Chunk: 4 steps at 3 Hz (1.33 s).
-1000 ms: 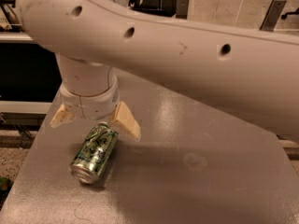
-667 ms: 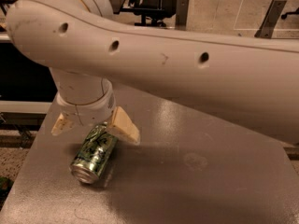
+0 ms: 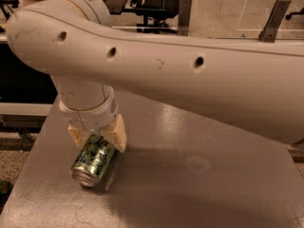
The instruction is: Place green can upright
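The green can (image 3: 92,160) lies on its side on the grey table (image 3: 190,184), near the left edge, with its silver end facing the front left. It has a light green and silvery body with dark lettering. My gripper (image 3: 97,139) has come down over the can's far end. Its two tan fingers (image 3: 117,132) stand one on each side of the can and are still closing on it. The big white arm (image 3: 166,70) crosses the top of the view and hides the table behind it.
The table's left edge (image 3: 28,160) runs close beside the can, and the floor drops away beyond it. Dark chairs and desk frames (image 3: 161,4) stand in the background behind the arm. A faint ring mark (image 3: 198,164) shows on the table to the right.
The gripper has come down onto the can's far end and its fingers have partly closed in from a wide spread toward the can's sides. The can has stayed in place.
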{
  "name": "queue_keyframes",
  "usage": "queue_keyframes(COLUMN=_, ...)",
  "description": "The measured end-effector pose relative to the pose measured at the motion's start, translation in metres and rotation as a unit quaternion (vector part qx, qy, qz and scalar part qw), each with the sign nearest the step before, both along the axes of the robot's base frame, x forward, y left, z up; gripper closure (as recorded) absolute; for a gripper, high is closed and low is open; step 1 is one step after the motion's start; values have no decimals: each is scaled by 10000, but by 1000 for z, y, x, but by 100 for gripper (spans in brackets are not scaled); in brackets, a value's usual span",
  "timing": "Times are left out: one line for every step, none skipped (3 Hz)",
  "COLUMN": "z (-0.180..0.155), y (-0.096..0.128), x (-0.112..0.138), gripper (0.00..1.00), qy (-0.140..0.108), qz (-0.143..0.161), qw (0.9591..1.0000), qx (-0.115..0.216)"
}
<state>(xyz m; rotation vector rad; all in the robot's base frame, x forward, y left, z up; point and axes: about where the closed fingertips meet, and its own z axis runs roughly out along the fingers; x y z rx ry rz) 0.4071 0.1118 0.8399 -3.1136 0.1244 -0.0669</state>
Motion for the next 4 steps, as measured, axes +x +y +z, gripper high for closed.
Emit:
queue_keyframes(z=12, y=-1, x=6, gripper=63, qy=-58, qz=31, qw=9998, qx=172)
queue_keyframes(z=35, y=-2, x=25, gripper=85, qy=-227, qz=138, qw=9982, qx=531)
queue_keyframes(z=63, y=-3, x=50, gripper=100, qy=-502, qz=401, qw=9915, qx=1127)
queue_keyframes(z=88, y=-8, x=70, gripper=100, qy=-793, qz=764, qw=9783, qx=1755)
